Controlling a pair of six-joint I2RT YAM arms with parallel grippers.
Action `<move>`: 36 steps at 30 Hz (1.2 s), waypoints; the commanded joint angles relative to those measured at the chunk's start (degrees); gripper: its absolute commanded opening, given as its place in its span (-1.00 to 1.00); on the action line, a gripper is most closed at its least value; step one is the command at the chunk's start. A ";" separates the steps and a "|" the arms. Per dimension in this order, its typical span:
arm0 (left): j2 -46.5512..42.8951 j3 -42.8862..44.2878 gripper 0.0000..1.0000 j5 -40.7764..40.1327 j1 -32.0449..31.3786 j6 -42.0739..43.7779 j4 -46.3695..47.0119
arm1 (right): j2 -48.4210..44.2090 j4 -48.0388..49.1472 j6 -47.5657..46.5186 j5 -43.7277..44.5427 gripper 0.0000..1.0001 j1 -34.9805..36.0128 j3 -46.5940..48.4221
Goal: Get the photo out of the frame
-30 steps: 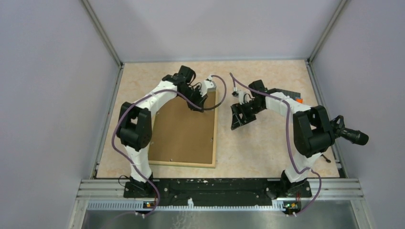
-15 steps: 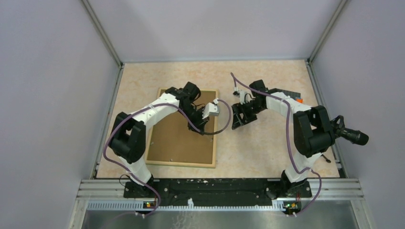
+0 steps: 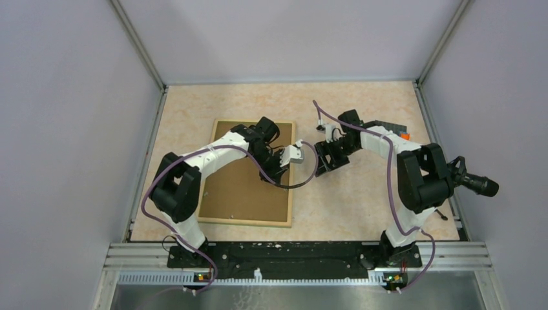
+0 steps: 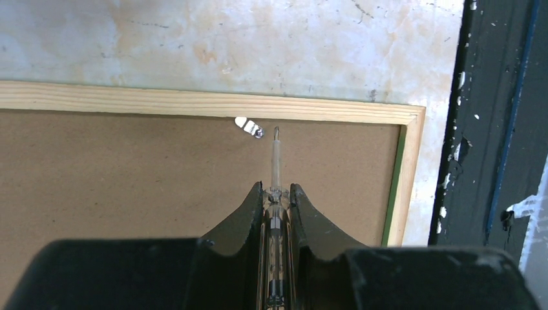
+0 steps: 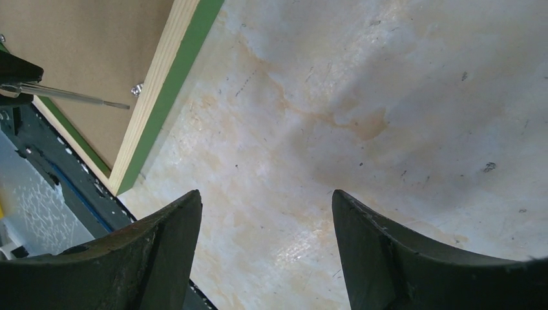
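Frame [image 3: 245, 187] lies face down, back still on, photo unseen. Left tool [image 4: 279, 188] clamps a screwdriver [image 4: 276, 155], tip beside 1 clip [image 4: 249, 126]. Right tool [image 5: 265, 197] gapes empty.

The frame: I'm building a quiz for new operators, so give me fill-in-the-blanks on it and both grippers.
1. The frame lies face ___, its brown fibreboard back showing.
2. The left gripper is shut on a thin ___.
3. The right gripper hangs ___ and empty over the table.
Missing words: down; screwdriver; open.
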 commanded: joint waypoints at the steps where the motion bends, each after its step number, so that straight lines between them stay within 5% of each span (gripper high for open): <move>1: 0.52 1.23 -1.00 -0.74 -0.51 -1.87 2.47 | -2.68 1.24 0.31 0.46 0.46 -0.33 -0.10; 17: 2.34 3.28 -1.00 -6.71 -0.57 -6.31 4.71 | -2.22 1.52 0.32 0.56 0.46 -0.50 0.03; 36: -0.52 1.87 -1.00 -10.38 -0.16 -1.43 -1.63 | -1.78 1.58 0.15 -0.48 0.46 -0.58 0.36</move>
